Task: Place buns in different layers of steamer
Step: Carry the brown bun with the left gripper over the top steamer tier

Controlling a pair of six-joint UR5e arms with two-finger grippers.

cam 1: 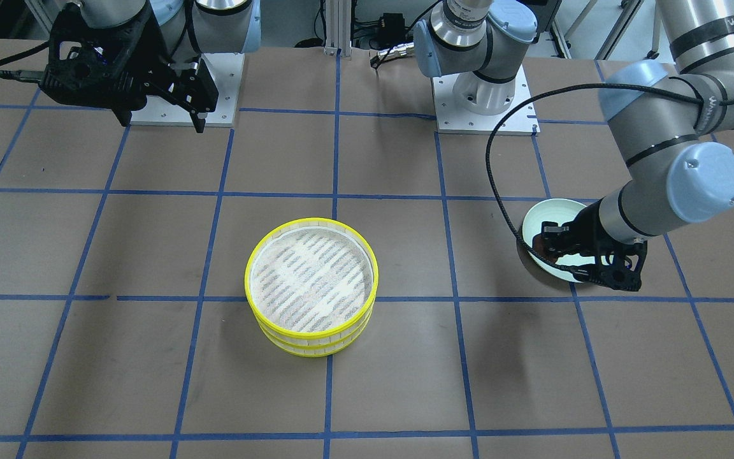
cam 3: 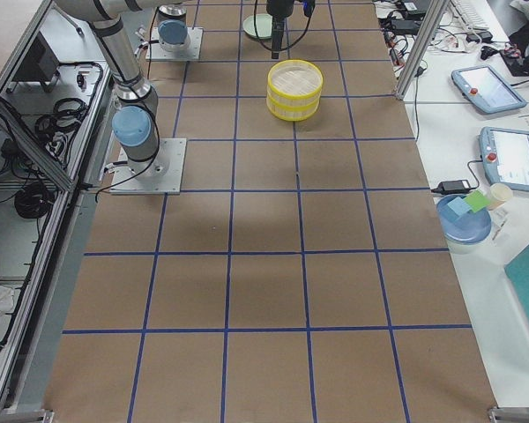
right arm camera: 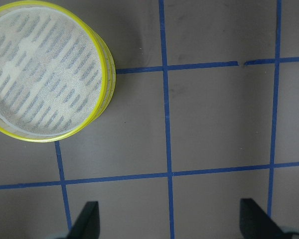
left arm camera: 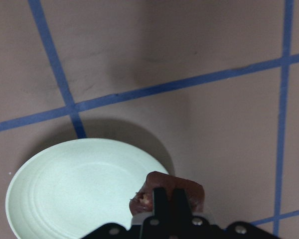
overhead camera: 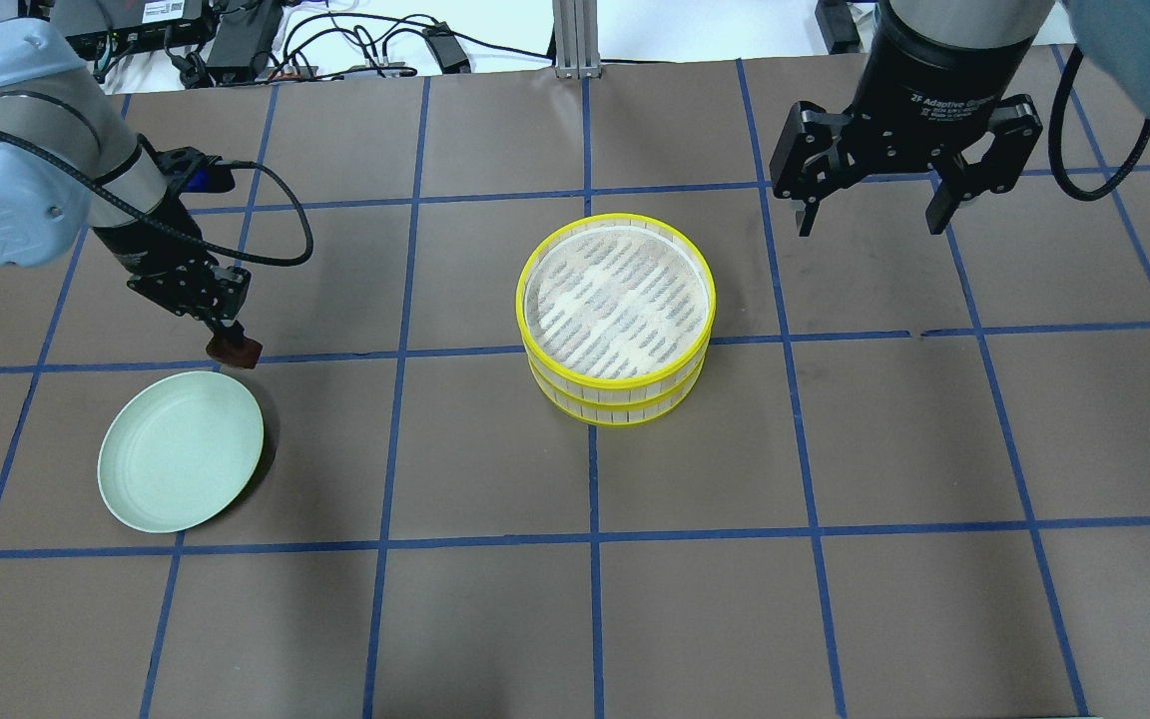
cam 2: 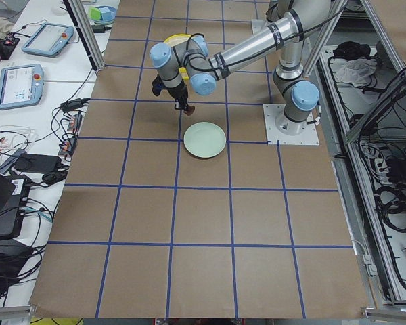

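Note:
Two yellow-rimmed steamer layers [overhead camera: 619, 401] stand stacked at mid-table; the stack also shows in the front view [cam 1: 311, 338] and the right wrist view [right arm camera: 107, 74]. The top layer's floor is bare. My left gripper [overhead camera: 233, 343] is shut on the dark reddish-brown bun [overhead camera: 237, 352], held in the air over the far edge of the pale green plate [overhead camera: 181, 454]. The left wrist view shows the bun [left arm camera: 175, 185] between the fingers above the plate [left arm camera: 74, 189]. The cream-white bun is out of view. My right gripper [overhead camera: 869, 222] is open and empty, high beyond the stack.
The plate holds nothing. Brown paper with blue tape grid lines covers the table. Both arm bases stand at the robot's edge [cam 1: 485, 95]. Tablets and cables lie on side tables beyond the table's long edge.

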